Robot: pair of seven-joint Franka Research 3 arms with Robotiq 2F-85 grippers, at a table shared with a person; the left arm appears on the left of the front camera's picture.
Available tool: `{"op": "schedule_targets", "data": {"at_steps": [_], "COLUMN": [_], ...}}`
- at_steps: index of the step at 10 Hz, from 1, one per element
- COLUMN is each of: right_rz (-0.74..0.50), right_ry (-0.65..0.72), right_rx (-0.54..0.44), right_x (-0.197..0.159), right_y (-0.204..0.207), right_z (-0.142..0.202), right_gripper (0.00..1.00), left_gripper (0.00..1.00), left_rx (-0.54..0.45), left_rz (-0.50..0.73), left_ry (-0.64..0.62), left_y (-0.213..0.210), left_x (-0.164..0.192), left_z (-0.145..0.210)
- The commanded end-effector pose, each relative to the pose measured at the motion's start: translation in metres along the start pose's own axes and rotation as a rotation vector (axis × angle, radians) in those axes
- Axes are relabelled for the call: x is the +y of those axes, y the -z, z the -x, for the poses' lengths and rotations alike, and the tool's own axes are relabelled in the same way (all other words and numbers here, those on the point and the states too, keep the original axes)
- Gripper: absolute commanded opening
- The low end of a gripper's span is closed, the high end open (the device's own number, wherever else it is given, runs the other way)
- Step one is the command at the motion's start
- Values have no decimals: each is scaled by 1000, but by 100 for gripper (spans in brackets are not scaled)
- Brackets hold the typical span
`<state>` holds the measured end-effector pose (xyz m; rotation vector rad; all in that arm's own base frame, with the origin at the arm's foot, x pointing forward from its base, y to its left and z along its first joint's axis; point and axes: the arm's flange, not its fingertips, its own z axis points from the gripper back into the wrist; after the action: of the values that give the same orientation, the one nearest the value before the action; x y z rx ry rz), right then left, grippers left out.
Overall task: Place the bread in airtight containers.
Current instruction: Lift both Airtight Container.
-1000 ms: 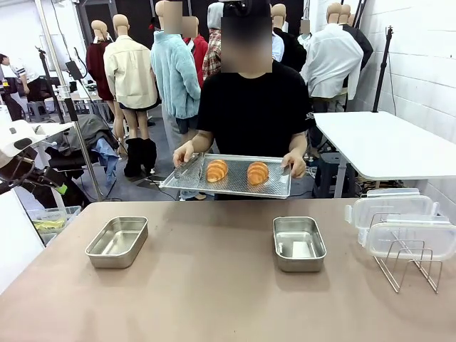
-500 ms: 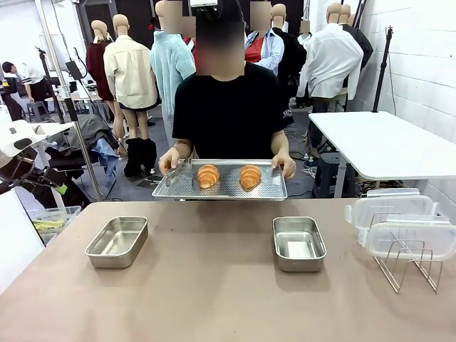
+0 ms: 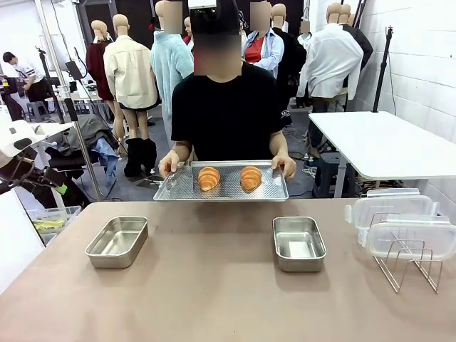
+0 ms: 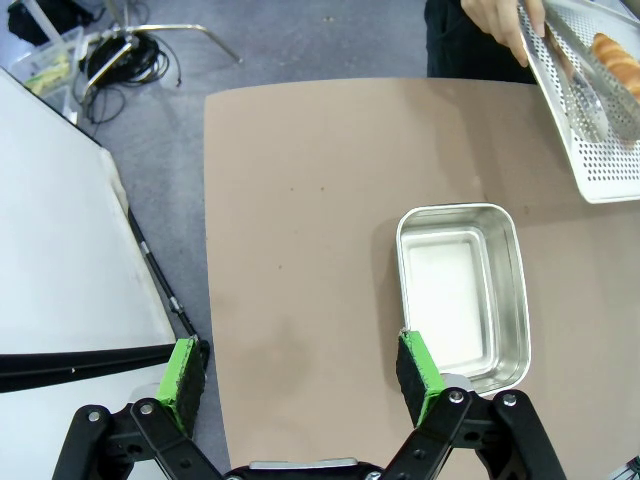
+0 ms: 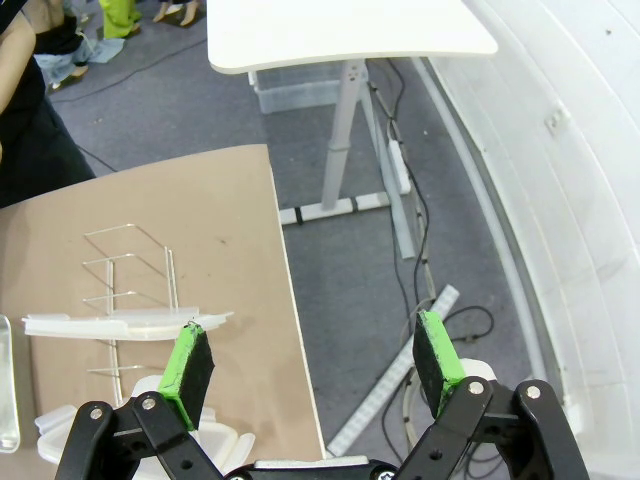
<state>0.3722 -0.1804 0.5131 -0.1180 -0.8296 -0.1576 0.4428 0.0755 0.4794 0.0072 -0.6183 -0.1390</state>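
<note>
Left wrist view: left gripper [image 4: 298, 352] hangs spread, an empty steel tin [image 4: 455, 290] just ahead of it; croissants [image 3: 209, 177] lie on the person's tray [image 4: 600, 150] farther ahead (right gripper [image 5: 310, 335], likewise spread, faces the wire rack [image 5: 130, 280]).

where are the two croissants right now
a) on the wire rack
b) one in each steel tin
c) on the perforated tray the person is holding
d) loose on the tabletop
c: the left croissant and right croissant sit side by side on the perforated tray that the person holds at the table's far edge, while the left tin and right tin are empty.
</note>
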Motion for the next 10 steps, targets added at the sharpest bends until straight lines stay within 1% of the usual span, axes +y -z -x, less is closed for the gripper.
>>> {"op": "schedule_targets", "data": {"at_steps": [1,6,7,8,9,10], "right_rz": [5,0,-58,-80,-65,-103], "right_ry": [-8,0,-62,-143,-219,-313], "right_rx": [4,0,-49,-130,-169,-191], "right_x": [-1,0,18,41,70,100], "right_y": [1,0,-19,-43,-61,-78], "right_z": [1,0,-25,-58,-81,-97], "right_gripper": [100,100,100,100,100,100], "left_gripper": [100,100,100,100,100,100], "left_rx": [-11,0,-28,-42,-57,-59], "left_rz": [-4,0,-15,-6,-3,-21], "left_ry": [-3,0,56,140,187,231], "left_y": [1,0,-16,-35,-51,-67], "left_x": [3,0,-18,-38,-52,-67], "left_z": [0,0,-12,-26,-36,-40]}}
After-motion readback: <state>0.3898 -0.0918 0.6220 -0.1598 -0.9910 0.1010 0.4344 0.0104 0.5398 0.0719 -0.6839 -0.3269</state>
